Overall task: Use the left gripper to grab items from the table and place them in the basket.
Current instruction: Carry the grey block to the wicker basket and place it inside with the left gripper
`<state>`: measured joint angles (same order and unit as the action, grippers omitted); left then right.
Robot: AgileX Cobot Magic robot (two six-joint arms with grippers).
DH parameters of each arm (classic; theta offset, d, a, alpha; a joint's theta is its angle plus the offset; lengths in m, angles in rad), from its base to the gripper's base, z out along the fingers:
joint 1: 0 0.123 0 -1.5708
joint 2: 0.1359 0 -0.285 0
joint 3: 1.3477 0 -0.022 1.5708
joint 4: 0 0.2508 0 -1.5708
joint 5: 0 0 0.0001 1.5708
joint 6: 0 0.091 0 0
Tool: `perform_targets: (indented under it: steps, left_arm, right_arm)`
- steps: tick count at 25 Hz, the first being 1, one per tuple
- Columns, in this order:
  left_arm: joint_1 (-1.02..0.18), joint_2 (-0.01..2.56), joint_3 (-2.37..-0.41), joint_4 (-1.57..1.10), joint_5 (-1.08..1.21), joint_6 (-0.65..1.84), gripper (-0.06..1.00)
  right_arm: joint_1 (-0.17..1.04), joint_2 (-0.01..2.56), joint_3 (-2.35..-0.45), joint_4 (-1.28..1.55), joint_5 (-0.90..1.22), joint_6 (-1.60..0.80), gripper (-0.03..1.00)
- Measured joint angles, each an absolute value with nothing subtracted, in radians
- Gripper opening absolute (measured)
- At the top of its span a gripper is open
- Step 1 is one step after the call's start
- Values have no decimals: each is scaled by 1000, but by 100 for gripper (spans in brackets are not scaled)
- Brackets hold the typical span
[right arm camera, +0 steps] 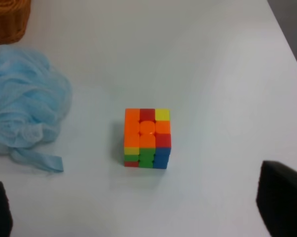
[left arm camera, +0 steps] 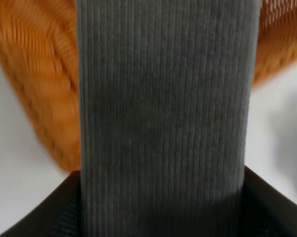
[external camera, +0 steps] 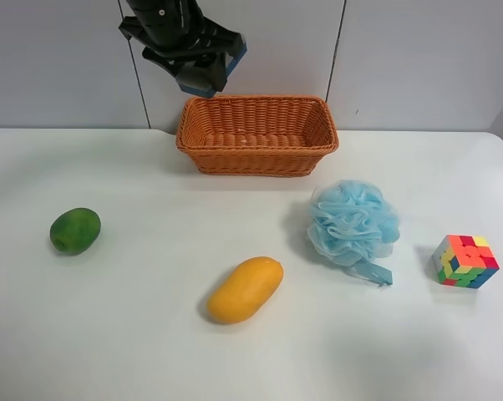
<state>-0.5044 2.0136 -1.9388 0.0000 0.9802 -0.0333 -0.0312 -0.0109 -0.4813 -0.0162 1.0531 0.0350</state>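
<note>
My left gripper [external camera: 203,71] hangs above the near left corner of the orange wicker basket [external camera: 256,134] and is shut on the eraser block [external camera: 222,67]. Its blue base shows in the exterior high view. Its ribbed grey top [left arm camera: 163,113] fills the left wrist view, with the basket [left arm camera: 40,84] behind it. A green mango [external camera: 75,230], a yellow mango [external camera: 245,289], a blue mesh pouf [external camera: 353,224] and a multicoloured cube [external camera: 464,261] lie on the white table [external camera: 151,351]. My right gripper [right arm camera: 138,217] hovers open short of the cube [right arm camera: 147,138], facing it.
The basket stands at the table's far edge against a grey wall. Its inside looks empty in the exterior high view. The table's right edge [right arm camera: 286,39] runs close to the cube.
</note>
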Motion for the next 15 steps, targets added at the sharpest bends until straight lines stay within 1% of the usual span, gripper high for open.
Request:
perform_targets:
  steps: [5, 15]
  left_arm:
    - [-504, 2164, -2061, 0, 943, -21, 56]
    - [-504, 2326, -2069, 0, 754, -17, 56]
  right_arm:
    - [-31, -11, -481, -16, 1053, 35, 99]
    - [-31, -11, -481, -16, 1053, 35, 99]
